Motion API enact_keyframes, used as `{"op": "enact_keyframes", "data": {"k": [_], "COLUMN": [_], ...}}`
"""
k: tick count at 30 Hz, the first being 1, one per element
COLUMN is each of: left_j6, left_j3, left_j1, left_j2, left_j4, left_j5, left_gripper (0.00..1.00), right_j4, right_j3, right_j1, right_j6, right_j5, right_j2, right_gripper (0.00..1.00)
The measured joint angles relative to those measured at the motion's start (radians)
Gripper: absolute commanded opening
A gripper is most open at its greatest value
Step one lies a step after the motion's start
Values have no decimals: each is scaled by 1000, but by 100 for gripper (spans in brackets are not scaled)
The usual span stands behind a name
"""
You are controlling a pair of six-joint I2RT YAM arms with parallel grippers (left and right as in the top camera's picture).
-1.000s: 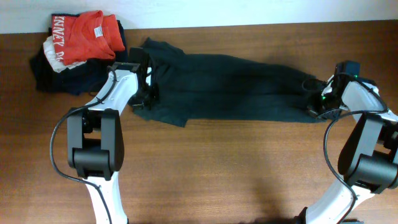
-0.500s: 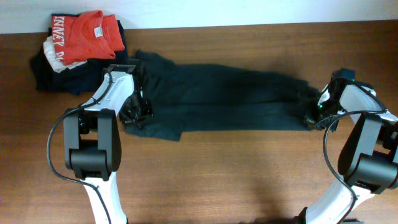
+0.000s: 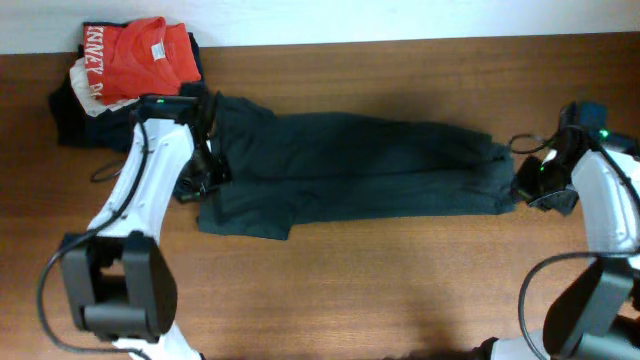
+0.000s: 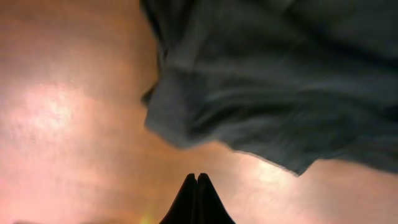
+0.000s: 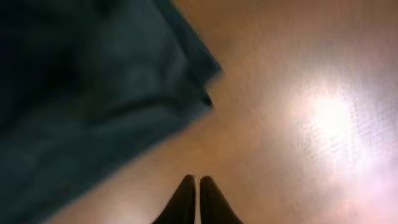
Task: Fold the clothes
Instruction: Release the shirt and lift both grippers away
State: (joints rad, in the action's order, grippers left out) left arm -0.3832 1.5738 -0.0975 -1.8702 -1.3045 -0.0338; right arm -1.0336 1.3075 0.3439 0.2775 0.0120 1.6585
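Note:
The dark T-shirt (image 3: 360, 165) lies in a long folded strip across the table, left to right; its white letters are hidden. My left gripper (image 3: 196, 186) is at the strip's left end, shut and empty; in the left wrist view its jaws (image 4: 197, 182) hang over bare wood just short of the cloth's edge (image 4: 280, 81). My right gripper (image 3: 528, 188) is just past the strip's right end, shut and empty; in the right wrist view its jaws (image 5: 197, 183) are over bare wood with the cloth's corner (image 5: 81, 87) ahead.
A pile at the back left holds a red-orange shirt with white lettering (image 3: 135, 55) on dark navy folded garments (image 3: 75, 115). The wooden table (image 3: 380, 290) runs on in front of the strip. A white wall edge lies along the back.
Both arms have drawn outward, off the ends of the shirt, and both grippers are now off the cloth. The strip has shifted slightly toward the front and lies flatter.

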Motion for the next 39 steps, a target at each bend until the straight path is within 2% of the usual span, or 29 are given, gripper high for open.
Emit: {"op": "enact_keyframes", "data": {"k": [1,2,3,8,16,25,27,32,39], "left_j6": [2,6,31,70,101,99,81,-29,-82], "left_j3": [0,0,0,0,-1,-100,-129,-186,-239], "left_j1": [0,0,0,0,0,0,0,0,0], "left_j2": [6,6,-4,-105,-229,-240,-223,-203,-223], "left_j4": [27,63,122,189,237,300,311,190,1], "left_j5": [0,4,22,114,140,139,135,90,47], "left_gripper": [1,1,1,1,1,1,1,1,1], "right_j4": [23,63,78,137,242,211,175,40,-185], "right_j3": [2,3,3,4,4,30,38,42,23], "right_j1": [0,0,0,-10,-58,-58,-58,-63,-62], "right_j6": [-7,-26,-43,-145,-205,-207,-170,-104,53], "right_j5": [-9,-34,-53,-170,-199,-187,-158,-71,65], "right_j2": [1,14,27,181,318,364,368,372,377], "right_gripper": [11,5,4,4,4,4,4,4,4]}}
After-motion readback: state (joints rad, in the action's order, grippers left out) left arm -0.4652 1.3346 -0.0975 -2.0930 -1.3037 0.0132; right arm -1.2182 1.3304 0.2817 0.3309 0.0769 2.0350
